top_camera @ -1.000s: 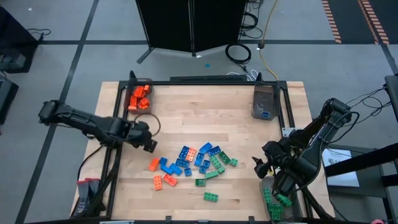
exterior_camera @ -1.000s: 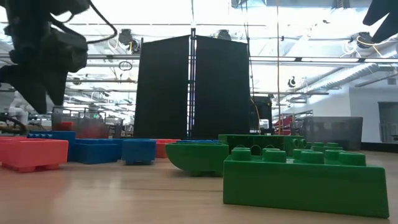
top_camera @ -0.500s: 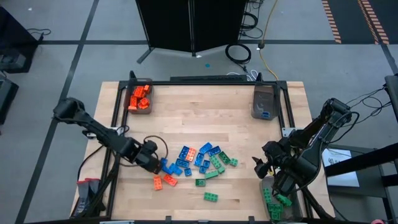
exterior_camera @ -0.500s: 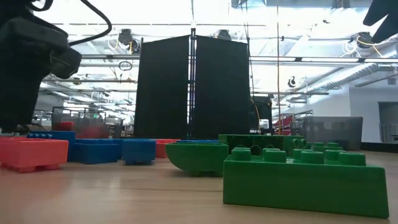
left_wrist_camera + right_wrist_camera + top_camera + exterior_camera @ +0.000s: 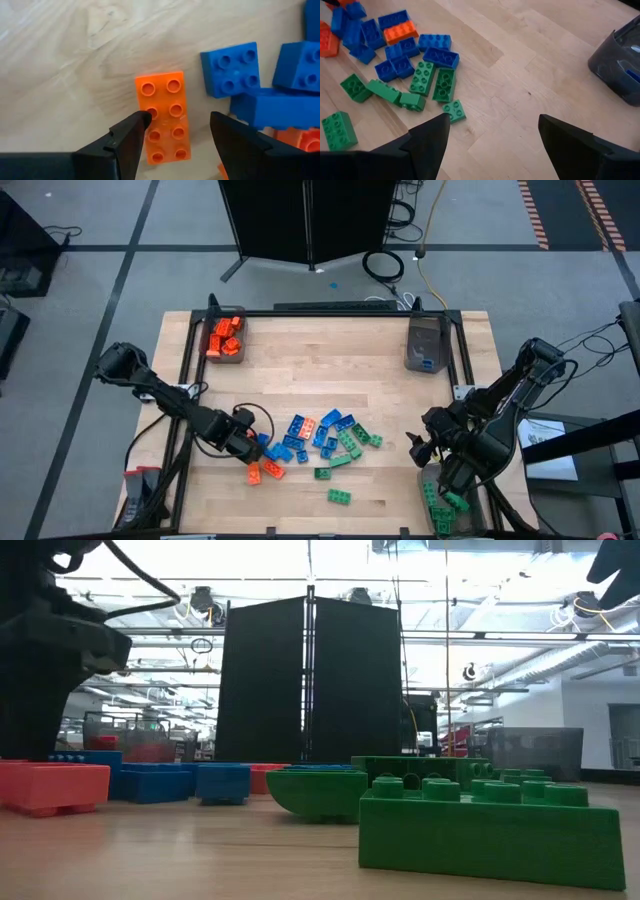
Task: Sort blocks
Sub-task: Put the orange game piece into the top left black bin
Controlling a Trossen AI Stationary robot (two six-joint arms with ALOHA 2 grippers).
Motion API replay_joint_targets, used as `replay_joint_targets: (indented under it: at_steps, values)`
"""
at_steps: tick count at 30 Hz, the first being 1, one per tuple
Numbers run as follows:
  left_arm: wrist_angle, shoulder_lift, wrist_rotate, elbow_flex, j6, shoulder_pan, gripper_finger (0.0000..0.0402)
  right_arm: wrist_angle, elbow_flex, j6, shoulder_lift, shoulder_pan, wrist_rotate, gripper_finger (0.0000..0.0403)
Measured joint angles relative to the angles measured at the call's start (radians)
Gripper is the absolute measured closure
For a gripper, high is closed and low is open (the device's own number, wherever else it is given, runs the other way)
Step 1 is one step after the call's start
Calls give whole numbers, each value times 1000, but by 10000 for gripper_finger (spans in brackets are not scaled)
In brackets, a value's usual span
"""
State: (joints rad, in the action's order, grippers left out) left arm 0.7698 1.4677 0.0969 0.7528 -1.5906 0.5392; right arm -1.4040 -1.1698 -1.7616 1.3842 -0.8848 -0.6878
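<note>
The left tool [image 5: 175,131] hangs with fingers parted either side of an orange block [image 5: 165,115] lying flat on the desk [image 5: 330,360], left of the blue blocks [image 5: 300,435]. Pick-up step: lower, then close. The right tool [image 5: 492,131] waits wide, holding nothing, at the near right.

Overhead looks down; low level; wrists close; blocks [image 5: 320,442] shared.

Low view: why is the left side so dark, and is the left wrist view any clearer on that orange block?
Low view: bright ceiling lights behind leave the left pincer a black silhouette, so no detail there. Left wrist view: even light and sharp; the orange block lies flat, studs up, between the open fingers.
</note>
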Motion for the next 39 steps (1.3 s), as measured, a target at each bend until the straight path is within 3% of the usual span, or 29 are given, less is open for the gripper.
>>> replay_joint_targets:
  at_steps: [9, 20, 26, 33, 39]
  values:
    - [189, 5, 27, 77, -26, 2, 173, 0, 0, 21, 0, 0, 39, 103]
    - [177, 3, 52, 69, -19, 0, 173, 0, 0, 23, 0, 0, 39, 103]
    - [106, 3, -2, 112, 180, 50, 173, 1, 0, 46, 0, 0, 39, 103]
    - [220, 7, -3, 118, 91, 105, 173, 3, 0, 34, 0, 0, 39, 103]
    - [167, 44, -15, 112, 82, 135, 173, 6, 0, 46, 0, 0, 39, 103]
